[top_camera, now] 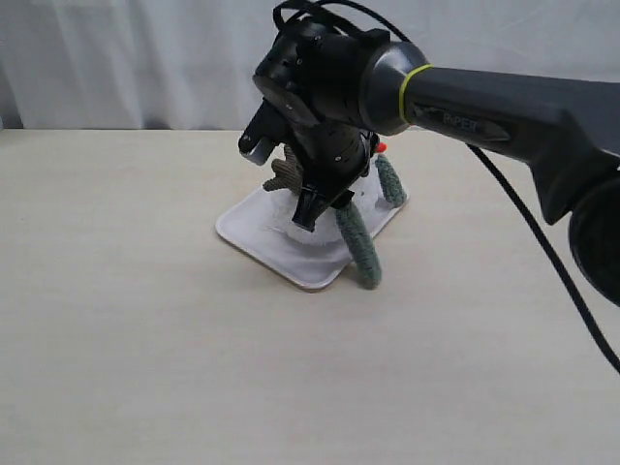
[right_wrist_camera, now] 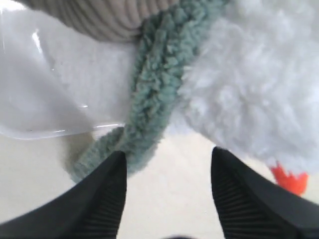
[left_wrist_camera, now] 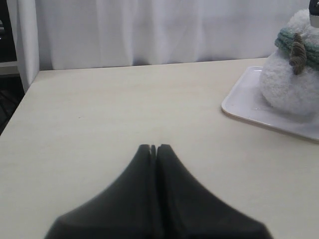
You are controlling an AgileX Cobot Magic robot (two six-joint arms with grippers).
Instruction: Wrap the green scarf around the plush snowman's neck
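In the exterior view the right gripper point(top_camera: 320, 208) hung low over the plush snowman point(top_camera: 283, 205), which stood on a white tray point(top_camera: 247, 240) near the middle of the surface point(top_camera: 126, 329). The green scarf point(top_camera: 360, 250) trailed off the toy at about five o'clock, over the tray's edge to the surface, with a second tail at about three o'clock. The arm hid the neck, so whether the wrap sat properly could not be told here. In the left wrist view the left gripper point(left_wrist_camera: 153, 149) was closed on nothing, well away from the tray point(left_wrist_camera: 239, 107). The scarf point(left_wrist_camera: 304, 47) showed as a band at the snowman's point(left_wrist_camera: 289, 82) neck, though only one side was visible. In the right wrist view the right gripper point(right_wrist_camera: 167, 199) stood open and empty, one finger point(right_wrist_camera: 107, 199) just beside a hanging strand of scarf point(right_wrist_camera: 154, 84), the white plush point(right_wrist_camera: 249, 74) and orange nose point(right_wrist_camera: 289, 180) close by. The likely trouble was a snag: if that finger caught the fuzzy knit while rising, it might drag the loop loose or tip the light toy. The long tail could also pull the wrap down by its own weight.
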